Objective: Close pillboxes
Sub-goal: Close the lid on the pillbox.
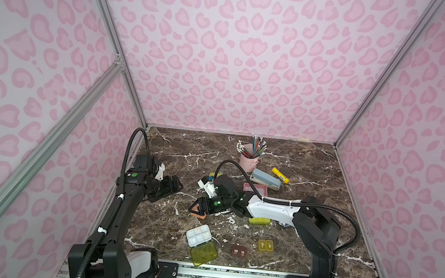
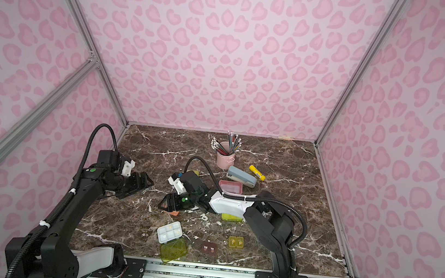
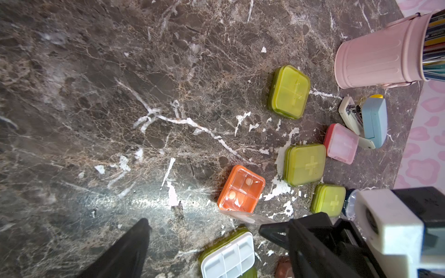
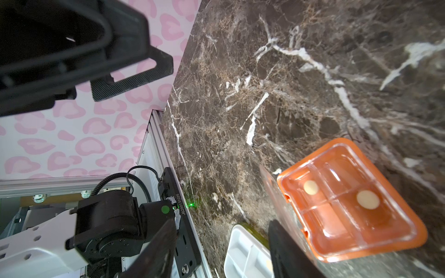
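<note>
Orange square plastic pillbox (image 4: 349, 199) stands open; spread right pincer (image 4: 222, 221) should press its clear raised lid (image 4: 272, 190) flat until it clicks.

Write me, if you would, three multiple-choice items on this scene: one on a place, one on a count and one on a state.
1. Where does the pink pencil cup stand?
A. near the back wall
B. by the front rail
C. under the left arm

2. How many pills lie in the orange pillbox?
A. one
B. two
C. four

3. The white tray pillbox is:
A. shut
B. open, lid swung out flat
C. lidless

Answers:
1 A: both top views show it close to that wall.
2 B: two pale round tablets show in the right wrist view.
3 B: its yellow-green lid lies beside the tray.
</note>
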Robot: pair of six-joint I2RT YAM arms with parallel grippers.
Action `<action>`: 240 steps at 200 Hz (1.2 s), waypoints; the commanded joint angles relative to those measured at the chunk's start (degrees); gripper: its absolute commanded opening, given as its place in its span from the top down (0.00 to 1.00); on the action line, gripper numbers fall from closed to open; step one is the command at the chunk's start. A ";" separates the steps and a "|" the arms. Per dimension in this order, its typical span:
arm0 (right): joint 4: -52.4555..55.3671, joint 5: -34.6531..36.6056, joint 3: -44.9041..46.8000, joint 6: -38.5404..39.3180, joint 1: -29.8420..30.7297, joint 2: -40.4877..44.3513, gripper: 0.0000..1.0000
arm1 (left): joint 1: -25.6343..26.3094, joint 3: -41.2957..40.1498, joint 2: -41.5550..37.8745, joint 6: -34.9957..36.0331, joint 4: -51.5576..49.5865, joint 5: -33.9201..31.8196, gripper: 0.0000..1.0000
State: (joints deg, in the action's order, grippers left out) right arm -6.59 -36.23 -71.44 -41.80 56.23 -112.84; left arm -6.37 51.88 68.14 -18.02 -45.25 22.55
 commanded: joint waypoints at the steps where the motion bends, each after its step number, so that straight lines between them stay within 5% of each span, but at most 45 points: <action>1: -1.85 -0.25 0.54 -0.13 -0.23 -0.76 0.37 | 0.01 -0.17 0.06 0.22 0.30 0.57 0.10; 107: -3.10 -0.52 1.79 -0.73 -0.80 -0.94 0.37 | -0.09 -0.35 1.06 0.31 0.44 2.01 0.10; 169: -4.27 -0.16 2.99 -0.91 -0.91 0.04 0.40 | -0.04 -1.61 4.46 0.97 3.76 11.44 0.09; 240: -7.77 -0.86 3.91 -1.88 -1.04 -0.23 0.47 | 0.88 1.66 19.76 -2.97 10.41 21.66 0.32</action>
State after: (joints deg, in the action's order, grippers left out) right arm -11.09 -36.29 -68.25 -42.94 55.13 -112.84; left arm -6.20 51.53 84.47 -19.35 -38.79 39.68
